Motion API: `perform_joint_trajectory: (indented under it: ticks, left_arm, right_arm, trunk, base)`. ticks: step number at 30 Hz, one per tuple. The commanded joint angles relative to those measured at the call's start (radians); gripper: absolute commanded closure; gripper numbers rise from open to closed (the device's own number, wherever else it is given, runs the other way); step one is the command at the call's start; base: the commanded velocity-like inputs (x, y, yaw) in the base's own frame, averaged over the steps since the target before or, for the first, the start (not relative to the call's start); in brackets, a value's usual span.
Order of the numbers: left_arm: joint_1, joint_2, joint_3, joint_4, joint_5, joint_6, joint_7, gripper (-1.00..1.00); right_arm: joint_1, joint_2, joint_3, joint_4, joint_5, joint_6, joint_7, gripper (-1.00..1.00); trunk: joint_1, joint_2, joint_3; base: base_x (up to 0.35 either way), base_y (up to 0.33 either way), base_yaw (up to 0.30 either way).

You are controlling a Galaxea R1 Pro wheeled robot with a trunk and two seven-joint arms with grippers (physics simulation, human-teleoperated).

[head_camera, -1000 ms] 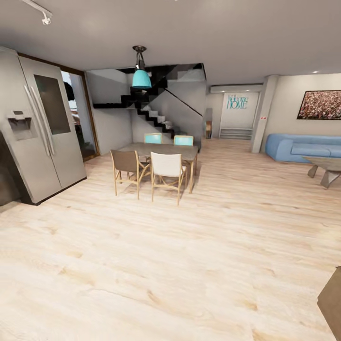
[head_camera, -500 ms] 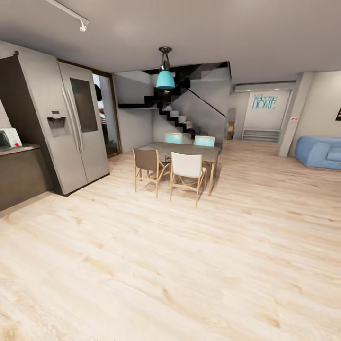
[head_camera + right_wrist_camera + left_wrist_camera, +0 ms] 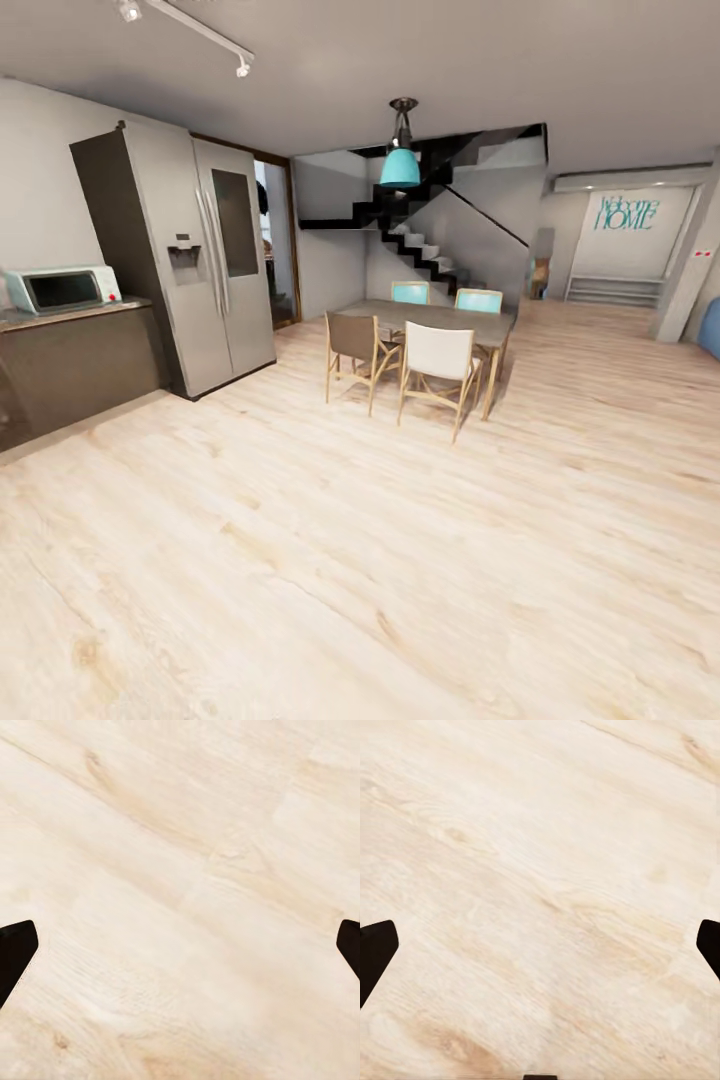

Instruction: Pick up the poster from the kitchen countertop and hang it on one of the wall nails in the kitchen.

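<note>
The poster is out of view. A short stretch of countertop on dark base cabinets shows at the left of the head view, with a white microwave on it. My left gripper is open, its dark fingertips wide apart over bare wooden floor. My right gripper is open too, with fingertips far apart above the same pale floor. Neither holds anything.
A tall steel fridge stands beside the counter. A dining table with several chairs sits mid-room under a teal pendant lamp. Black stairs rise behind. Teal "Welcome HOME" lettering marks the far wall. Pale wood floor spreads ahead.
The camera has swung left: fridge, table and stairs shifted right in the picture, the counter with the microwave came into sight, and the blue sofa mostly and the framed picture wholly left the frame.
</note>
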Motion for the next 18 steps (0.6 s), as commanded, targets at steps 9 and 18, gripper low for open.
perform_joint_trajectory:
  ticks: [9,18]
  left_arm:
    - [0.000,0.000,0.001,-0.001,0.000,-0.002,0.000,-1.00]
    - [0.000,0.000,0.001,-0.001,0.000,-0.002,0.000,-1.00]
  right_arm:
    - [-0.001,0.000,0.001,0.001,0.004,-0.003,-0.001,-1.00]
    - [-0.001,0.000,0.001,0.001,0.004,-0.003,-0.001,-1.00]
  trunk:
    - [0.000,0.000,-0.001]
    - [0.000,0.000,-0.001]
  base:
    - [0.000,0.000,0.292]
    - [0.000,0.000,0.292]
